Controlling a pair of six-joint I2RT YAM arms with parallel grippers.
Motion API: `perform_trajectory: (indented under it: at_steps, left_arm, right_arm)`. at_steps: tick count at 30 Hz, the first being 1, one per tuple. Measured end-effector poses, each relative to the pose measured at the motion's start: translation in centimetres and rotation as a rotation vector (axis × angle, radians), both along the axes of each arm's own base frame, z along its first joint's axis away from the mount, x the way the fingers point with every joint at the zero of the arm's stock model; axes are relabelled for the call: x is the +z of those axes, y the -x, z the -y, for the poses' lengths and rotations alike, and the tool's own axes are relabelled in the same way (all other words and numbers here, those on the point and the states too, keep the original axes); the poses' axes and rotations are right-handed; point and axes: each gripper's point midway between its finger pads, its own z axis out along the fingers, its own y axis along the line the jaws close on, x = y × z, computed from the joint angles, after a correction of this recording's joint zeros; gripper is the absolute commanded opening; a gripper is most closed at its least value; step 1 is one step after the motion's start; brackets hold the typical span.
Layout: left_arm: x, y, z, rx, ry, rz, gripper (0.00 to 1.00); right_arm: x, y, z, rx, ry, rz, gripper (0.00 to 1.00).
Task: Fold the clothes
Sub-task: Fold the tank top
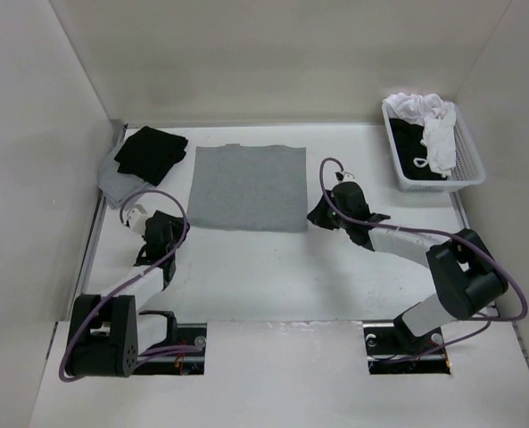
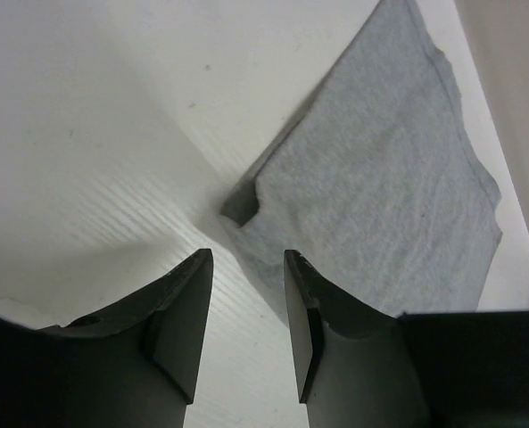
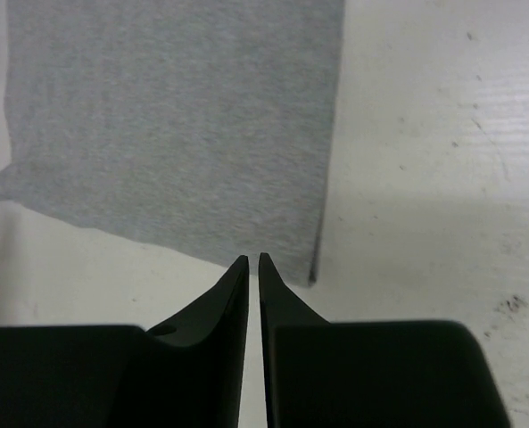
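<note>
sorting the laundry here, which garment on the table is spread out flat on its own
The grey tank top at the table's centre, laid flat by itself. The black garment sits folded at the back left; the white garments are bunched in the basket.
</note>
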Motion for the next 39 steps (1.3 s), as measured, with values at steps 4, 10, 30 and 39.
perform_trajectory:
  at_steps: [4,10,30,39]
  left_arm:
    - [-1.7,-0.1,-0.3,0.0,0.053,-0.033,0.37]
    - [-2.7,-0.4,0.5,-0.03,0.096,-0.051,0.36]
    - [-3.8,-2.5,0.1,0.015,0.131,-0.028,0.27]
    - [-4.5,-3.1,0.1,0.03,0.154,-0.028,0.05]
  right_arm:
    - [-1.7,0.9,0.5,-0.012,-0.001,-0.033,0.25]
    - [-3.1,1.2,0.4,-0.02,-0.021,-0.061,0.34]
    - [-5.4,1.0,-0.2,-0.053,-0.053,-0.124,0.38]
    - [-5.8,1.0,-0.5,-0.049,-0.068,-0.135,0.23]
